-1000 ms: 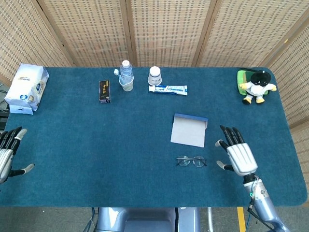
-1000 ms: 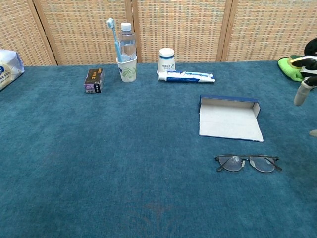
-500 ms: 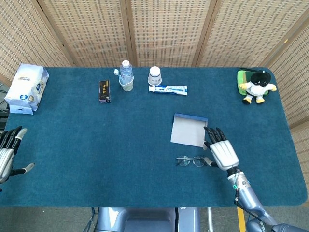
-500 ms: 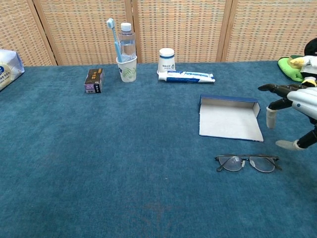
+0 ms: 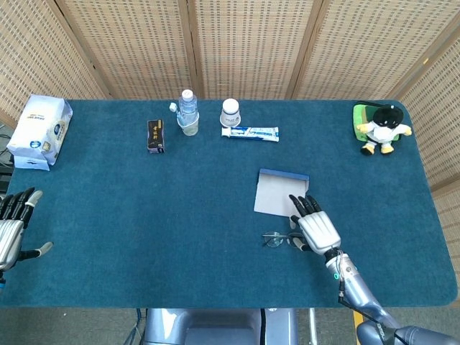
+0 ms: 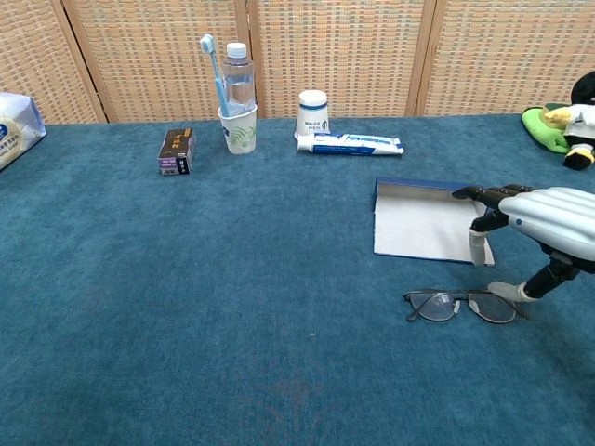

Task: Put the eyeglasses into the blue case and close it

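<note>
Here, eyeglasses lying flat and folded on the blue surface, just in front of the open blue case, pale lining up, lid not yet shut. Right hand poised over the right end of the frame, fingers spread and holding nothing, thumb low beside the lens. Thin wire, flat against the cloth: likely to skid ahead of a closing pinch, or to snag a temple arm on the pile and twist. Possible too, a nudge of the light case by the outstretched fingers, so close to its near edge. Folded arms perhaps too wide for the case, blocking the lid. Left hand open and idle at the far left edge. Farther back, well apart: toothpaste, cup, bottle, small dark box, tissue pack, plush toy.
</note>
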Controlling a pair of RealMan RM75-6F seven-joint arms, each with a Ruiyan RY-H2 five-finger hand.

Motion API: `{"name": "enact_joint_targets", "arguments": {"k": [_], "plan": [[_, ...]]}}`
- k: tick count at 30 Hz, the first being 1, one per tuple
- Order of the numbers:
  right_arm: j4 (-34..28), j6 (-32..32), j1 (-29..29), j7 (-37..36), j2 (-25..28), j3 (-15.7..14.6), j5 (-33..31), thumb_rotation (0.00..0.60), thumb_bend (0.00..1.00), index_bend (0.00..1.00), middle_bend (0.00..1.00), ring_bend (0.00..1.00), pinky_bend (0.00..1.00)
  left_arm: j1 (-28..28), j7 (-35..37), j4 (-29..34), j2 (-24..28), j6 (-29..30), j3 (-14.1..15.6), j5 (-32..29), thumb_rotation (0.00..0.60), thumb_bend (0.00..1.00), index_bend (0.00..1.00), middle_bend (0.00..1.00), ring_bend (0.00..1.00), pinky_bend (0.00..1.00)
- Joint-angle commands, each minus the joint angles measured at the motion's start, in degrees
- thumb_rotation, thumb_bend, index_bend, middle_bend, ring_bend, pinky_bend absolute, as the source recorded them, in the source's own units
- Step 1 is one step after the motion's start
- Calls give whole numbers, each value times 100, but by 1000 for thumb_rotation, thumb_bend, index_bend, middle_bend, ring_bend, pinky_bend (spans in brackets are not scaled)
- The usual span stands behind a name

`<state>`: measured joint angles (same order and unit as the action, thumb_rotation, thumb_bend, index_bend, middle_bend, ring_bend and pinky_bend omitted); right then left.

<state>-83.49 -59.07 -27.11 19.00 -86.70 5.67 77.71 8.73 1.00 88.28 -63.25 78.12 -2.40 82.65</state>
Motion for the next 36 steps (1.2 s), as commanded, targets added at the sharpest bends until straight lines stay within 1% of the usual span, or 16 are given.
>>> {"name": "enact_joint_targets", "arguments": {"k": [1, 8, 24, 28, 36], "plan": [[31, 83, -67, 52, -75, 7, -85, 600, 360, 471, 0, 0, 0, 10, -11, 4, -1, -20, -5, -20, 600, 0, 0, 0, 0, 0], [-64, 112, -139, 169, -132, -22, -130, 600, 362, 471, 0, 0, 0, 24, -3, 11, 11, -55, -20, -68, 600, 0, 0, 0, 0, 0], [-76, 288, -327, 520, -264, -42, -463, 600, 364, 474, 0, 0, 0, 34, 51, -3, 29, -79, -21, -94, 600, 0, 0, 0, 0, 0], [-77, 296, -354, 535, -278, -46, -510, 600, 412, 482, 0, 0, 0, 41, 46, -9, 25, -99, -18, -105, 600, 0, 0, 0, 0, 0], [-62, 295, -402, 544, -312, -85, -540, 600, 414, 510, 0, 0, 0, 46, 24, -4, 17, -105, -18, -118, 600, 0, 0, 0, 0, 0]]}}
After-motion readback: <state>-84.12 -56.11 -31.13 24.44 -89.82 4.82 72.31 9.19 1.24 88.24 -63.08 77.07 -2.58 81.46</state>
